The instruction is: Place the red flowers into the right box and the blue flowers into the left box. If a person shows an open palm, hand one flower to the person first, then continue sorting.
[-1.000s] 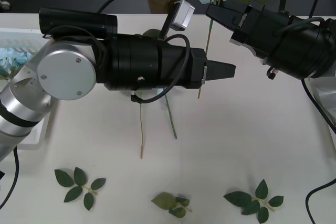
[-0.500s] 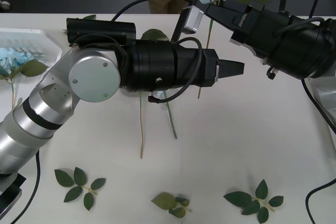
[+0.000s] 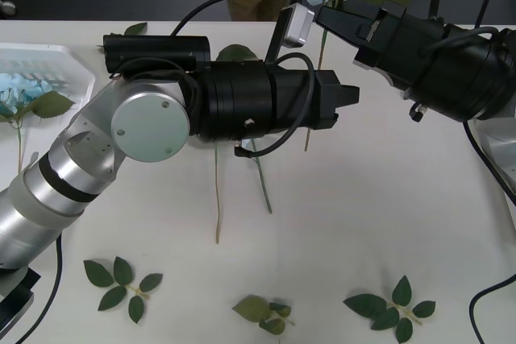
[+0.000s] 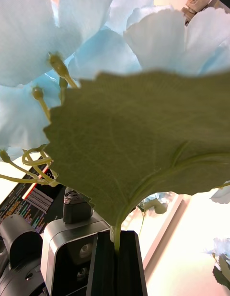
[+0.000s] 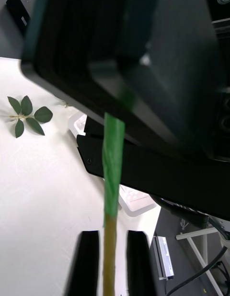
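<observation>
A pale sky-blue artificial flower on a long thin tan-green stem [image 3: 321,54] hangs upright above the far middle of the white table [image 3: 387,215], its fluffy head [image 4: 96,37] and a broad green leaf [image 4: 139,142] above the right arm's black two-finger gripper [image 3: 326,17], which is clamped on the stem just below the leaf. The left arm's black gripper [image 3: 348,96] reaches across from the left to the same stem lower down; in the left wrist view its two fingers [image 5: 87,262] stand parted on either side of the stem [image 5: 111,229], close but not gripping. Another pale blue flower [image 3: 12,90] lies in the shallow white slotted plastic tray [image 3: 56,62] at the far left. Two thin bare stems [image 3: 218,199] lie on the table under the left arm, heads hidden. Loose green leaf sprigs [image 3: 121,283] sit along the near edge. The white rounded rim of the right-hand box [image 3: 492,138] shows at the right edge behind the right arm.
</observation>
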